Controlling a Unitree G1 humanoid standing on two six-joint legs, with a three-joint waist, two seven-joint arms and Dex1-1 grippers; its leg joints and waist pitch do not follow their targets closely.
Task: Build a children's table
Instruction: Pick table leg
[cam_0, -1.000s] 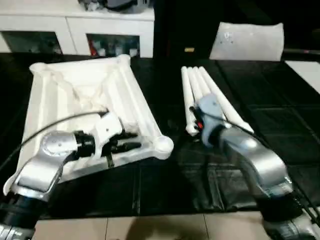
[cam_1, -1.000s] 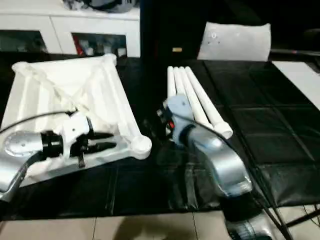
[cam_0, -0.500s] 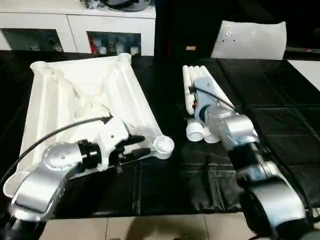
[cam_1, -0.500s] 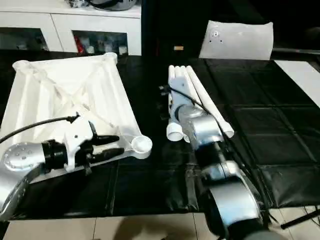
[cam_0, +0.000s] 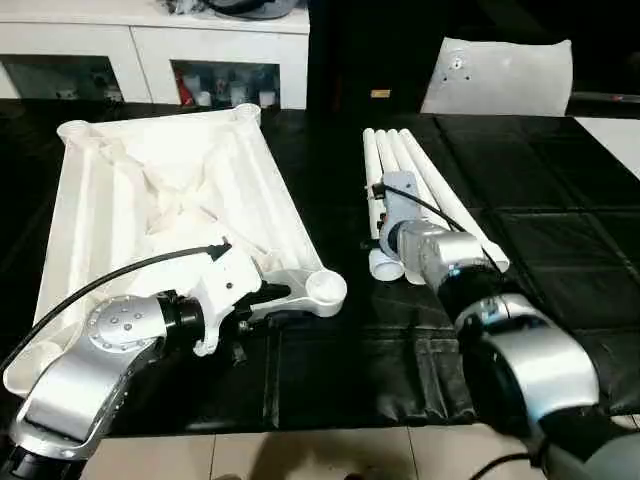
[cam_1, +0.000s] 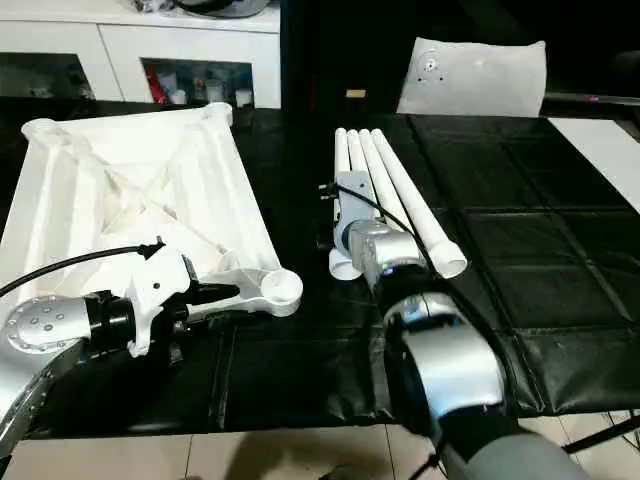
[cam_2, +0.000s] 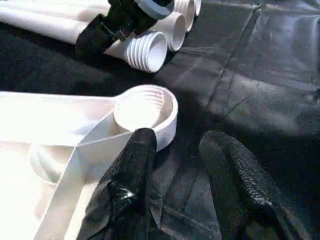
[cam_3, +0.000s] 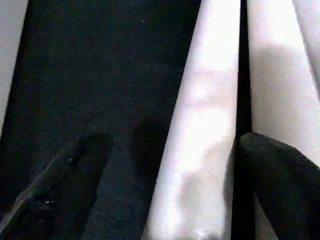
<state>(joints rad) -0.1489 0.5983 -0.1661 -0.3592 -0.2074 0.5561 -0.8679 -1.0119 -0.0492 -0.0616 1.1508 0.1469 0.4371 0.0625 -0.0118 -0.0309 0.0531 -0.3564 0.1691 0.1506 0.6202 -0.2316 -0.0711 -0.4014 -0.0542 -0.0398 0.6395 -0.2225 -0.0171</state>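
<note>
The upturned tabletop (cam_0: 170, 200) is laid on the black mat at left, its near corner socket (cam_2: 146, 107) flanked by the partly parted fingers of the left gripper (cam_2: 175, 165), while the four legs (cam_1: 385, 190) are bundled at right, one straddled by the wide-spread right gripper (cam_3: 200, 165).

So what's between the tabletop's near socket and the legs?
Nothing but bare black mat between socket and legs, seen in the left eye view.
</note>
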